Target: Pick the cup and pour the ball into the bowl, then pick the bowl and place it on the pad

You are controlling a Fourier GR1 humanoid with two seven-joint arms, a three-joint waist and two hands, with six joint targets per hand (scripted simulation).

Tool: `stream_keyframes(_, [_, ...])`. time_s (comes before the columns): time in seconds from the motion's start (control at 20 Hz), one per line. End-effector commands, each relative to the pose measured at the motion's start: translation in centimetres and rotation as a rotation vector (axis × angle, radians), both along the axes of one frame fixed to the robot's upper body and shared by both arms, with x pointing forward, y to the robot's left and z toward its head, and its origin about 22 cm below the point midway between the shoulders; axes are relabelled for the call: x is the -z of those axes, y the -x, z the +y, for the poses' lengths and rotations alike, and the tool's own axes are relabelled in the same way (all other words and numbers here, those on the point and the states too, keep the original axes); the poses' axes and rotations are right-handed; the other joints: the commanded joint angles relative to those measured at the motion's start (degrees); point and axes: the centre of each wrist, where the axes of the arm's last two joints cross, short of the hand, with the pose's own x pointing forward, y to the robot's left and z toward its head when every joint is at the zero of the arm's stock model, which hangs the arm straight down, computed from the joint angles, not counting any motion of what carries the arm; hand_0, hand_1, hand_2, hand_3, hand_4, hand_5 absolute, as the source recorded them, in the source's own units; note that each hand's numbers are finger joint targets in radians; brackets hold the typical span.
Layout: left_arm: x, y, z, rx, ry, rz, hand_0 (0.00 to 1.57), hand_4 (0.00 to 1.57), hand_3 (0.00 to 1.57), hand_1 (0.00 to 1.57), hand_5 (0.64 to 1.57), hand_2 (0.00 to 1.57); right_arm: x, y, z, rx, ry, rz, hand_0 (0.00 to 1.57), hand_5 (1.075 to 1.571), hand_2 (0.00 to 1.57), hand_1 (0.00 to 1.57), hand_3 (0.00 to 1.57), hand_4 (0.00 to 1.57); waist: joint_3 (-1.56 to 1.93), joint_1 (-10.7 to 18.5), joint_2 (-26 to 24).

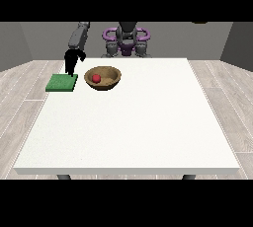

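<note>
A brown wooden bowl (109, 79) stands on the white table (133, 122) at the back left, upright, with a red ball (96, 78) inside it. Just left of the bowl a flat green pad (61, 83) lies near the table's left edge. The black hand at the view's left (72, 61) hangs over the pad's back right corner, its fingers pointing down and holding nothing. It stands apart from the bowl, to the bowl's left. Only a sliver of the cup shows, at the view's top edge, right of the middle. The other hand is out of sight.
The robot's torso (126, 41) stands behind the table's far edge. Wide bare tabletop stretches from the bowl towards the front and right. Wooden floor surrounds the table.
</note>
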Motion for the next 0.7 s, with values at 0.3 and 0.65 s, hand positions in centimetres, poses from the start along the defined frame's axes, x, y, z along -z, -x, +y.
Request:
stream_keyframes(0.3, [-2.0, 3.2, 10.0, 0.011, 0.03, -0.047, 0.0, 1.0, 0.0, 0.0, 1.544, 0.0, 3.1, -1.1, 2.6, -0.031, -0.029, -0.033, 0.0, 1.557, 0.0, 0.0, 0.0, 0.6, 0.12, -1.87, 4.03])
stream_keyframes(0.65, [-3.6, 3.9, 9.0, 0.016, 0.038, -0.073, 0.0, 1.01, 0.0, 0.0, 1.536, 0.0, 4.0, -3.0, 3.7, -0.032, -0.02, -0.039, 0.0, 1.554, 0.0, 0.0, 0.0, 0.52, 0.15, -2.18, 7.11])
